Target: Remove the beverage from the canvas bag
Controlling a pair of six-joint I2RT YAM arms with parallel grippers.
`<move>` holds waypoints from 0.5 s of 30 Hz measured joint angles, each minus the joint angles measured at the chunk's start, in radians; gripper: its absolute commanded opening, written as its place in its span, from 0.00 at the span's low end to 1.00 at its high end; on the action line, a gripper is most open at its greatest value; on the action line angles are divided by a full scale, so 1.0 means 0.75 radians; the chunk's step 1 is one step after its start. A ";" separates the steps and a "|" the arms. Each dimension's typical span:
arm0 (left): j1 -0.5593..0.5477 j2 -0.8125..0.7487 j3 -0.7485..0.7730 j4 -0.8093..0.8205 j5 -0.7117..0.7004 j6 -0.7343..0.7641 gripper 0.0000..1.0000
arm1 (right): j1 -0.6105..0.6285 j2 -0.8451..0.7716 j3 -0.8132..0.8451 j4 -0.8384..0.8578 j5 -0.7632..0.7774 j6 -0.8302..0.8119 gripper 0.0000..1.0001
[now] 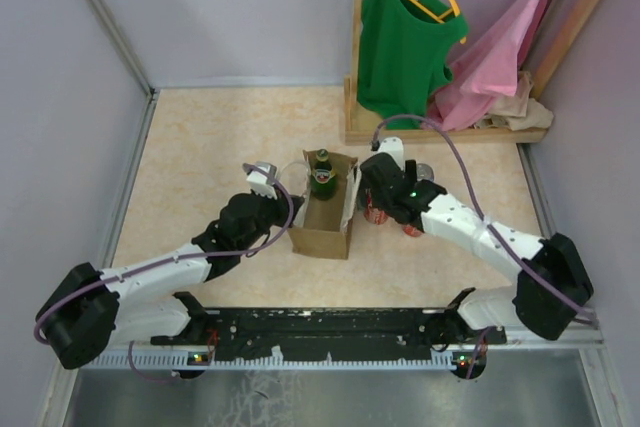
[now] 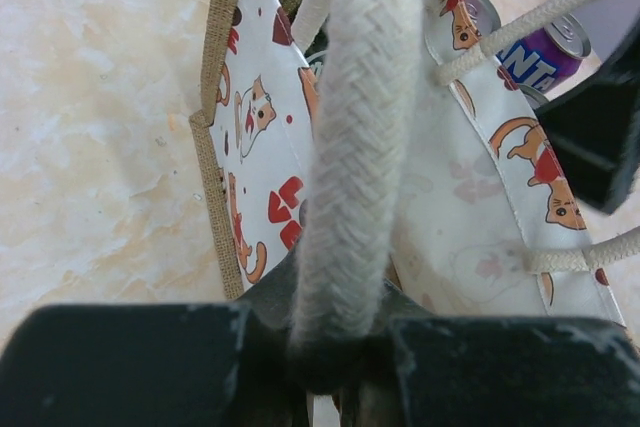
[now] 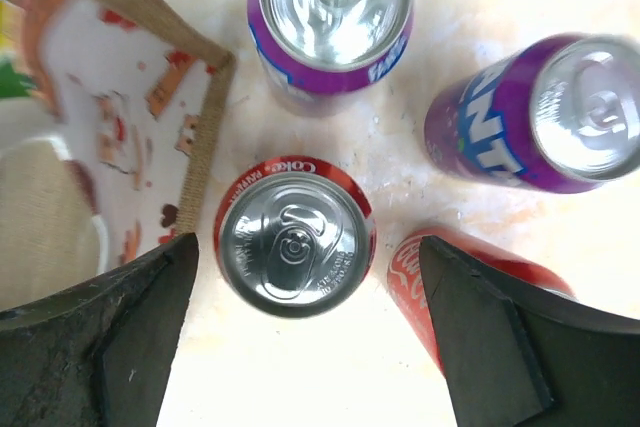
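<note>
The tan canvas bag (image 1: 322, 227) stands upright mid-table, with a green glass bottle (image 1: 322, 175) upright inside it. My left gripper (image 1: 263, 180) is at the bag's left side, shut on the bag's white rope handle (image 2: 355, 147), which runs up between its fingers; its own view (image 2: 320, 332) shows the cat-print lining (image 2: 255, 147). My right gripper (image 1: 385, 202) is just right of the bag, open and empty. In the right wrist view the gripper (image 3: 308, 252) hangs over an upright Coke can (image 3: 295, 247) without touching it.
A second Coke can (image 3: 430, 277) and two purple Fanta cans (image 3: 335, 7) (image 3: 540, 112) stand right of the bag's edge (image 3: 205, 137). A wooden clothes rack (image 1: 445, 132) with a green top (image 1: 400, 37) and a pink garment (image 1: 500, 57) stands at the back right. Walls enclose the table.
</note>
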 measured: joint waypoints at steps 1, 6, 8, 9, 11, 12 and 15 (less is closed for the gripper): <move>0.000 0.003 0.002 0.001 0.001 0.000 0.14 | 0.001 -0.026 0.022 -0.017 0.006 -0.005 0.91; -0.003 0.013 0.010 0.000 0.006 0.006 0.19 | 0.000 -0.163 0.166 -0.063 0.065 -0.058 0.90; -0.004 0.016 0.015 -0.001 0.006 0.014 0.20 | 0.000 -0.218 0.241 -0.060 0.087 -0.089 0.89; -0.004 0.018 0.017 -0.001 0.006 0.017 0.20 | 0.000 -0.244 0.280 -0.057 0.095 -0.106 0.87; -0.005 0.024 0.020 -0.001 0.006 0.025 0.21 | 0.000 -0.273 0.344 -0.044 0.099 -0.135 0.78; -0.005 0.027 0.022 -0.001 0.005 0.027 0.22 | 0.000 -0.282 0.377 -0.031 0.097 -0.154 0.71; -0.005 0.028 0.022 -0.001 0.004 0.035 0.40 | 0.001 -0.281 0.448 0.018 0.061 -0.202 0.53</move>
